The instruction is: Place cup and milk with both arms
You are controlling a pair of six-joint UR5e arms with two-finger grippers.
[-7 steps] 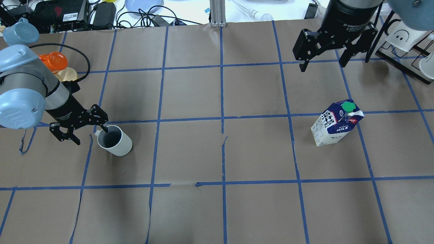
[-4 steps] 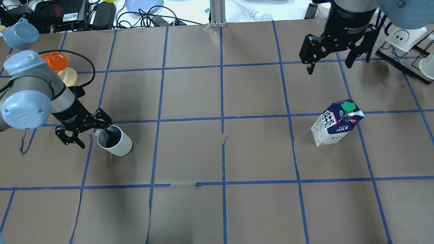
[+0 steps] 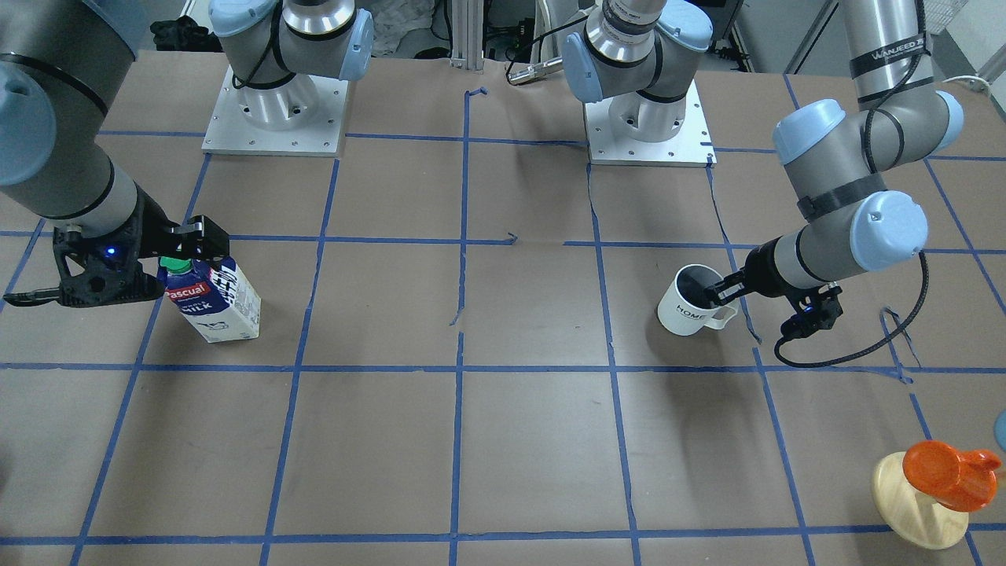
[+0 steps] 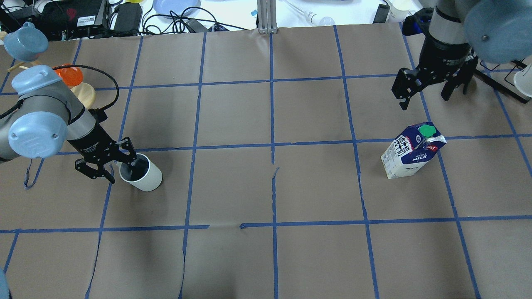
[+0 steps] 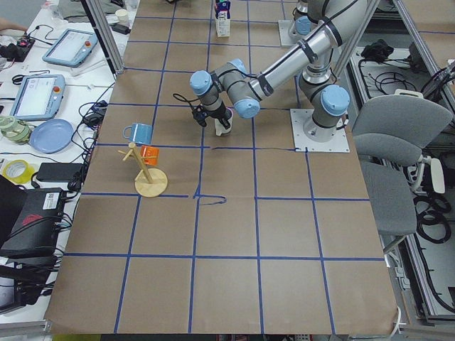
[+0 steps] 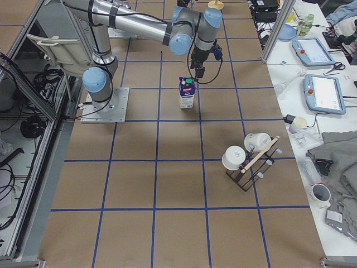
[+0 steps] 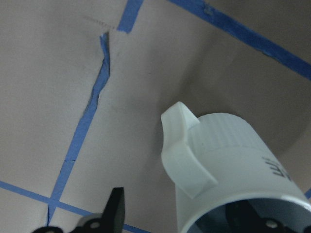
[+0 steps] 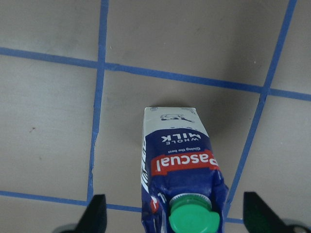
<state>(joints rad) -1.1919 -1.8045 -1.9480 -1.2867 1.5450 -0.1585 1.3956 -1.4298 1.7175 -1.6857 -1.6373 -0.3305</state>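
Note:
The white cup (image 4: 143,176) stands upright at the table's left, handle towards my left arm. My left gripper (image 4: 121,171) is closing and straddles its rim: one finger is inside the cup, the other outside, past the handle. The left wrist view shows the cup (image 7: 233,179), its handle (image 7: 182,150) and the outer finger (image 7: 116,208) clear of it. The milk carton (image 4: 411,153) stands upright at the right. My right gripper (image 4: 424,99) is open and hangs above and just beyond it. In the right wrist view the milk (image 8: 180,165) lies between the spread fingers (image 8: 97,213).
An orange cup on a round wooden base (image 4: 68,77) and a blue cup (image 4: 25,41) sit at the far left. A mug rack (image 6: 251,159) stands at the far right. Cables and devices lie beyond the table's far edge. Arm bases (image 3: 275,110) are at the robot's side.
My left gripper has moved in on the cup and lowered, one finger deeper inside. My right gripper has moved right and closer to the milk. The left is now closing, the right stays open; cup and milk have not moved.

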